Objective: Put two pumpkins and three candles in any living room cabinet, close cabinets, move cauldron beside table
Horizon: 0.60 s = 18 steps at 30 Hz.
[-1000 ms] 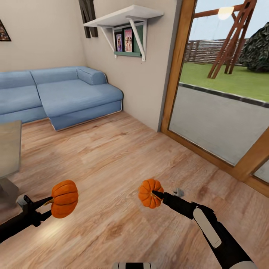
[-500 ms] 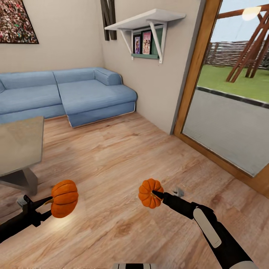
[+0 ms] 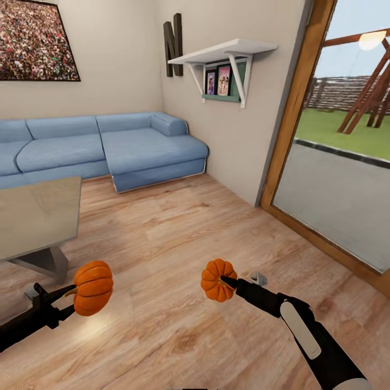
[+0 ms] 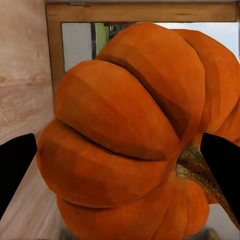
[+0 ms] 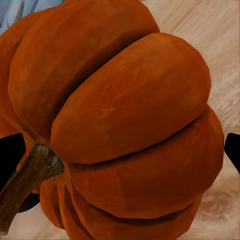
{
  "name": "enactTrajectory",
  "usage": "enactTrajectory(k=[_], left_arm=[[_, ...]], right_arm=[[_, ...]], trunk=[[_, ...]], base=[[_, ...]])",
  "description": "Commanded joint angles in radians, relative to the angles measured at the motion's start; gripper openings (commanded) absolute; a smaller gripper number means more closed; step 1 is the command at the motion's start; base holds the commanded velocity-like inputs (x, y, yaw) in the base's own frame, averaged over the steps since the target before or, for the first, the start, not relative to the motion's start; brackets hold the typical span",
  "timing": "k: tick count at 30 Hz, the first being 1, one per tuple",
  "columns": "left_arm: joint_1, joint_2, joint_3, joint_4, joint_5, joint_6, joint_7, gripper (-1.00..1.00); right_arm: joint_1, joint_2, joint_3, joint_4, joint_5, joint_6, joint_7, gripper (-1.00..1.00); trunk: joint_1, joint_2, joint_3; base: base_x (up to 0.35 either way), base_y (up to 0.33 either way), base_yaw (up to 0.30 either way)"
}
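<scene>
The left pincer [image 3: 69, 301] is clamped on a round, ribbed orange pumpkin [image 3: 93, 287], held above the wooden plank floor [image 3: 179, 233] at the near left. In the left wrist view this left pumpkin [image 4: 135, 135] sits between the two black fingertips [image 4: 15, 167], its brownish stem [image 4: 197, 170] beside one of them. The right pincer [image 3: 226, 284] grips a second ribbed orange pumpkin [image 3: 217, 279] at the near centre, also off the floor. In the right wrist view the right pumpkin [image 5: 115, 120] shows its curved brown stem [image 5: 27, 177] close to one dark fingertip [image 5: 10, 152]. The two pumpkins hang well apart from each other.

To the far left stands a pale grey surface [image 3: 35, 216] on an angled leg. Beyond it a blue fabric corner sofa [image 3: 108, 146] lines the far wall. A white bracket shelf [image 3: 222, 51] hangs on the right wall, near a wood-framed glass door [image 3: 336, 162] at the right.
</scene>
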Motion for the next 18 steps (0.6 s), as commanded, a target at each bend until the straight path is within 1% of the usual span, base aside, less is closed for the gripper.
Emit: enactTrajectory(k=[1, 11, 14, 18], left_arm=[[-0.001, 0.001, -0.006, 0.002, 0.007, 0.008, -0.004, -1.00], [-0.002, 0.001, -0.007, 0.003, 0.009, 0.006, -0.009, -1.00], [-0.002, 0.001, -0.007, 0.003, 0.009, 0.006, -0.009, -1.00], [-0.001, 0.001, -0.008, 0.003, 0.009, 0.006, -0.008, -1.00]], right_arm=[[0.000, -0.001, 0.001, -0.001, -0.002, 0.003, -0.003, -1.00], [0.000, -0.001, 0.002, 0.001, -0.001, 0.003, -0.005, -1.00], [0.000, -0.001, 0.002, 0.001, 0.000, 0.003, -0.005, -1.00], [0.000, -0.001, 0.002, 0.001, -0.001, 0.003, -0.005, -1.00]], trunk=[[-0.001, 0.000, 0.004], [-0.001, 0.000, 0.011], [-0.001, 0.000, 0.013], [-0.001, 0.000, 0.016]], base=[[0.000, 0.000, 0.210], [-0.001, 0.000, 0.233], [-0.114, 0.052, 0.237], [-0.196, 0.090, 0.237]])
